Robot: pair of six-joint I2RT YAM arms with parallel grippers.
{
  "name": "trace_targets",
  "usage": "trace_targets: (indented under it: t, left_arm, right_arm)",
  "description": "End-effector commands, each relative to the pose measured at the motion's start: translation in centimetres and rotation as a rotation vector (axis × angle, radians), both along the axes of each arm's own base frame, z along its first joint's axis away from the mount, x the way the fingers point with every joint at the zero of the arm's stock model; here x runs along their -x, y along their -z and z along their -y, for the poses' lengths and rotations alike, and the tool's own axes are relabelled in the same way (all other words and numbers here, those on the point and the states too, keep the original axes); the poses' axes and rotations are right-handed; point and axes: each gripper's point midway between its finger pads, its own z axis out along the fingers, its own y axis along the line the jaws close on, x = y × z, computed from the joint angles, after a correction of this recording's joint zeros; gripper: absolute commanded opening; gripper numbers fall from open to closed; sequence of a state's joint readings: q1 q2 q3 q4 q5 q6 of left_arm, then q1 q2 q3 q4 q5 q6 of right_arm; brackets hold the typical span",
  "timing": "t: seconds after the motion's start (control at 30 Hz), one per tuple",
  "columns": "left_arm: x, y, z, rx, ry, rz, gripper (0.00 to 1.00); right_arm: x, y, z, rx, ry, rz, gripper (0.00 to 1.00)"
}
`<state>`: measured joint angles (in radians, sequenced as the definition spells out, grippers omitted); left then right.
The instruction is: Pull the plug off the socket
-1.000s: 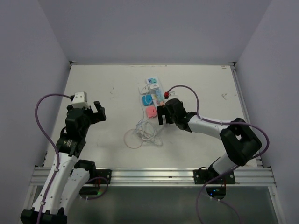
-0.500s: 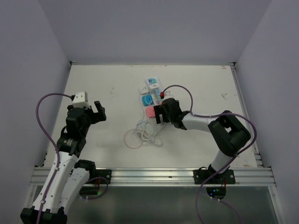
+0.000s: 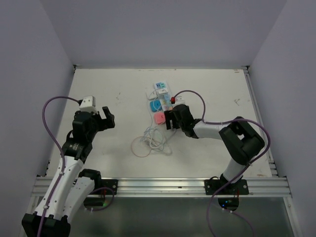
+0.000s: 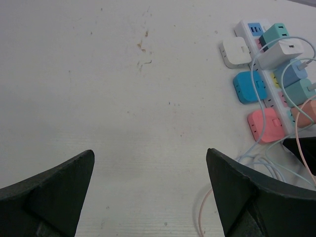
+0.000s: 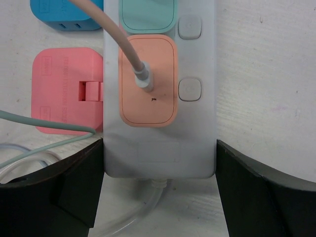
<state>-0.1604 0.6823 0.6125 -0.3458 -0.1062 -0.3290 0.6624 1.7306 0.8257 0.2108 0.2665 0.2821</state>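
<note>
The socket (image 5: 160, 148) is a long white power strip, seen in the top view (image 3: 165, 101) at the table's middle. A peach plug (image 5: 148, 86) with a beige cable sits in its nearest outlet, and a mint plug (image 5: 148, 12) sits just beyond it. My right gripper (image 5: 160, 187) straddles the strip's near end, with a finger against each long side. My left gripper (image 3: 102, 118) hangs open well to the left of the strip, over bare table, with nothing between its fingers (image 4: 54, 187). From the left wrist the strip (image 4: 270, 101) shows at the right with several plugs in it.
A pink cube (image 5: 66, 91) and a blue cube (image 5: 64, 12) lie on the table against the strip's left side. A white cube (image 4: 236, 52) lies further along. Loose cables (image 3: 150, 140) coil on the table in front of the strip. Walls close in the table on three sides.
My right gripper stayed at the strip's near end and its jaws narrowed onto the strip's sides. The left arm shifted slightly to the right, still open.
</note>
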Motion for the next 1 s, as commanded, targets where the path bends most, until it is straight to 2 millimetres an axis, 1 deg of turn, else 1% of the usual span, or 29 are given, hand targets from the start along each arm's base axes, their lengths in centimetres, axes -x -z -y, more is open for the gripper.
trace_targets:
  t: [0.0,0.03,0.07,0.1,0.13,0.17,0.2,0.23,0.27,0.3,0.33,0.37,0.43,0.47,0.53,0.57,0.63,0.67,0.73,0.77,0.8,0.83,0.87,0.97]
  left_arm:
    - [-0.6,-0.8,1.3,0.08,0.023,0.016,1.0]
    - [-0.6,-0.7,1.5,0.094,0.026,0.009,0.99]
    - [-0.8,-0.8,1.8,0.108,0.033,0.006,0.99]
    - [-0.9,-0.5,2.5,0.142,0.05,-0.015,0.99]
    - [-1.1,-0.4,2.7,0.155,0.048,-0.025,0.99]
    - [-1.2,-0.4,3.4,0.18,0.077,-0.037,0.99]
    - [-1.4,0.3,4.2,0.214,0.094,-0.069,0.99]
    - [-1.6,0.4,4.5,0.23,0.102,-0.081,1.0]
    - [-1.7,0.6,4.9,0.247,0.109,-0.093,1.0]
    - [-1.9,1.3,5.5,0.281,0.119,-0.123,1.0]
    - [-2.0,1.5,5.8,0.299,0.124,-0.134,1.0]
    - [-2.2,2.3,6.1,0.315,0.122,-0.161,1.0]
    - [-2.5,2.6,7.1,0.367,0.129,-0.179,1.0]
    - [-2.6,3.3,7.4,0.38,0.129,-0.202,1.0]
    - [-3.0,3.4,8.5,0.426,0.132,-0.209,0.99]
    - [-3.5,4.0,8.8,0.436,0.123,-0.218,0.98]
    - [-3.7,4.5,9.9,0.474,0.118,-0.243,0.97]
    - [-4.1,5.3,10.3,0.482,0.116,-0.259,0.96]
    - [-4.4,6.0,11.1,0.502,0.103,-0.281,0.95]
    - [-4.7,6.9,11.4,0.506,0.094,-0.304,0.93]
    - [-5.2,6.8,11.8,0.526,0.097,-0.293,0.92]
    - [-5.3,7.2,12.2,0.531,0.1,-0.301,0.91]
    - [-5.7,8.0,12.4,0.534,0.096,-0.313,0.88]
    - [-6.4,9.1,12.8,0.539,0.08,-0.332,0.83]
  right_arm:
    - [0.3,-0.4,-0.7,-0.099,-0.012,0.005,0.32]
    - [0.6,-0.5,-1.0,-0.121,-0.024,-0.002,0.23]
    - [0.6,-0.7,-1.1,-0.142,-0.023,0.005,0.18]
    - [1.0,-0.4,-0.8,-0.168,-0.011,-0.01,0.08]
    - [1.3,-0.5,-1.1,-0.204,-0.025,-0.023,0.04]
    - [1.3,-0.8,-1.5,-0.246,-0.032,-0.018,0.01]
    - [1.7,-0.4,-1.3,-0.277,-0.023,-0.039,0.0]
    - [1.9,-0.3,-1.6,-0.296,-0.033,-0.047,0.0]
    - [2.1,-0.5,-2.2,-0.325,-0.054,-0.05,0.0]
    - [2.7,-0.2,-2.5,-0.352,-0.067,-0.074,0.0]
    - [3.0,-0.6,-3.3,-0.396,-0.098,-0.079,0.0]
    - [3.3,-0.7,-3.7,-0.428,-0.099,-0.092,0.0]
    - [3.9,-0.6,-3.9,-0.455,-0.11,-0.104,0.0]
    - [4.0,-0.8,-4.0,-0.469,-0.115,-0.1,0.0]
    - [4.3,-0.4,-3.9,-0.473,-0.112,-0.111,0.0]
    - [4.5,-0.4,-4.0,-0.48,-0.119,-0.113,0.0]
    - [4.7,-0.1,-4.1,-0.489,-0.123,-0.122,0.0]
    - [4.7,-0.1,-4.2,-0.496,-0.124,-0.12,0.0]
    - [4.9,0.2,-4.3,-0.498,-0.129,-0.13,0.0]
    - [4.9,0.3,-4.3,-0.494,-0.129,-0.131,0.0]
    - [5.0,0.5,-4.3,-0.489,-0.131,-0.134,0.0]
    - [4.9,0.4,-4.2,-0.486,-0.126,-0.128,0.0]
    - [4.8,0.5,-4.0,-0.478,-0.125,-0.121,0.0]
    - [4.6,0.8,-3.4,-0.445,-0.111,-0.108,0.0]
